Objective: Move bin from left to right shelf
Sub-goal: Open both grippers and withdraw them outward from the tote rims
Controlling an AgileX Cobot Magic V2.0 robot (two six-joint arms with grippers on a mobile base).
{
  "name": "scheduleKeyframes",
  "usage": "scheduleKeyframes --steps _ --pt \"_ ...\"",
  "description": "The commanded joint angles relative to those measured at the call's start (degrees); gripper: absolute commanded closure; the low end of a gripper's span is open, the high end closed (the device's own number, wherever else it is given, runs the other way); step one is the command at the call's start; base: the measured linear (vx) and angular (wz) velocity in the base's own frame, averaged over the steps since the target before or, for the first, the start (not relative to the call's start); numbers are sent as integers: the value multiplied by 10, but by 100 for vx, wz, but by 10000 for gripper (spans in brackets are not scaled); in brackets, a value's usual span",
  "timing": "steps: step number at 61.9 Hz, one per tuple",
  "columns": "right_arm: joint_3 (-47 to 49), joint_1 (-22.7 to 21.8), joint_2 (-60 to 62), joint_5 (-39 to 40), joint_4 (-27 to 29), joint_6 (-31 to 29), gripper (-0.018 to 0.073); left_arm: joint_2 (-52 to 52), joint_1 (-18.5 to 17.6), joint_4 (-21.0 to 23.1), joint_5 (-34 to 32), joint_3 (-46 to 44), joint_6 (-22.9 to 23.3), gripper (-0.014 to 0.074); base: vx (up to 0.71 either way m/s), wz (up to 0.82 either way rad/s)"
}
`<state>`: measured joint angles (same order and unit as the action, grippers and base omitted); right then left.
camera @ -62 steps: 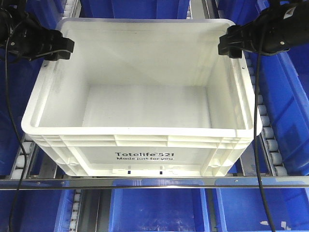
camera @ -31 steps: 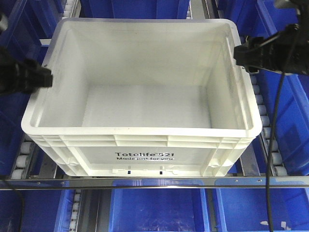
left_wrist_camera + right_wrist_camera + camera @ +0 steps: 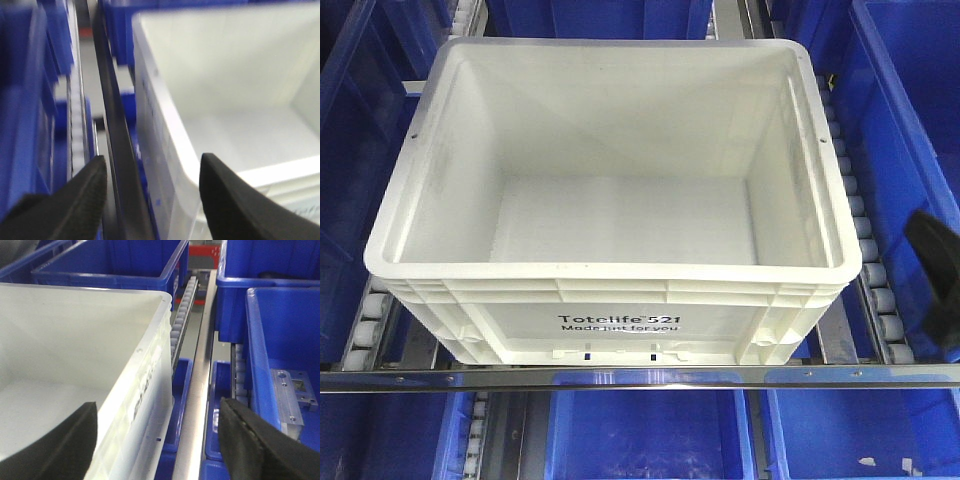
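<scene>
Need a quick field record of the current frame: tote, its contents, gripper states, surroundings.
tote: large white rectangular plastic bin, upright on the roller rails, black "Totelife 521" print facing the camera
contents: empty
left gripper: open, its fingers straddle the bin's left wall, not gripping
right gripper: open, its fingers straddle the bin's right wall, not gripping
surroundings: blue plastic bins on both sides and below
front edge: metal shelf bar

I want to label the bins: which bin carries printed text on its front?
The white bin in the middle, reading "Totelife 521"; the blue bins around it show no print.
</scene>
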<state>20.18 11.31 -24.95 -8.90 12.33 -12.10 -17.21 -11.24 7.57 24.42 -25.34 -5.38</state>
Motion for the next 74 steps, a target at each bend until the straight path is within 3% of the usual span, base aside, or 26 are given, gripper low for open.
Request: scheduleKeyframes --steps 1,7,17,23,48,55,63,74 --pt "-21 -1 70 30 -7 -20 71 45 -4 4 -29 -13 2 208 0 0" --pt "-62 -1 120 84 -21 -41 71 75 -4 -1 10 9 2 208 0 0" --pt "-109 -1 86 200 -17 -61 71 52 -4 -15 -172 89 1 208 0 0" --pt "-109 -1 40 222 -17 -61 71 22 -4 -15 -234 119 2 208 0 0" --pt "-109 -1 -17 260 -14 -54 83 -15 -4 -11 -260 122 2 211 0 0" --pt "-109 -1 -17 260 -14 -54 231 -15 -4 -11 -270 122 2 323 0 0" --pt "-109 -1 -17 260 -14 -54 577 -15 -4 -11 -271 122 2 598 0 0" --pt "-109 -1 -17 258 -14 -54 569 -15 -4 -11 -266 122 1 605 0 0"
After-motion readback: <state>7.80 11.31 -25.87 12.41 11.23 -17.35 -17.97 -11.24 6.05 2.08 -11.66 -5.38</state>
